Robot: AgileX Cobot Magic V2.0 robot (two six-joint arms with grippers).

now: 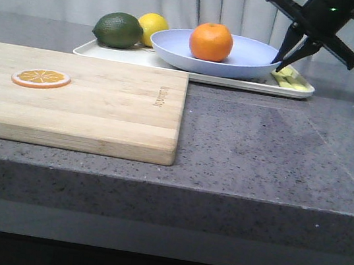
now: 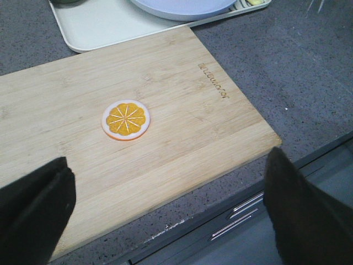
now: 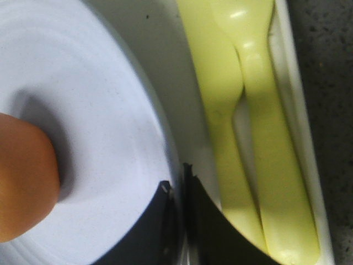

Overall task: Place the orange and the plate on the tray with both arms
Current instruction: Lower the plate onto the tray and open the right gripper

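Front view: the tray (image 1: 82, 50) sits at the far side of the grey stone counter (image 1: 280, 154), behind the wooden cutting board (image 1: 75, 100). The plate (image 1: 254, 61) rests on the tray, and the orange (image 1: 211, 42) sits inside the plate, a little left of its centre. On the tray's left end lie a dark green avocado (image 1: 118, 30) and a yellow lemon (image 1: 153, 25), the lemon behind and touching or nearly touching the avocado. An orange slice (image 1: 41, 77) lies flat on the board's left part, well apart from the tray.

Right gripper (image 1: 283, 58): comes down from the upper right to the plate's right rim. In the right wrist view the two black fingers (image 3: 212, 232) stand almost together, with only a thin slit between them at the plate's edge (image 3: 143, 127). The jaws look pinched on the rim, though the contact itself is too blurred to be sure. Just beside the plate, pale yellow plastic cutlery (image 3: 248, 138) lies in the tray's right end; the orange (image 3: 25, 176) shows at the frame edge.

Left gripper (image 2: 165, 215): seen only from its wrist camera, above the near end of the board. Its fingers (image 2: 33, 204) are spread wide and hold nothing. The slice (image 2: 126, 120) lies between and beyond them, and the tray corner (image 2: 94, 27) lies further on.
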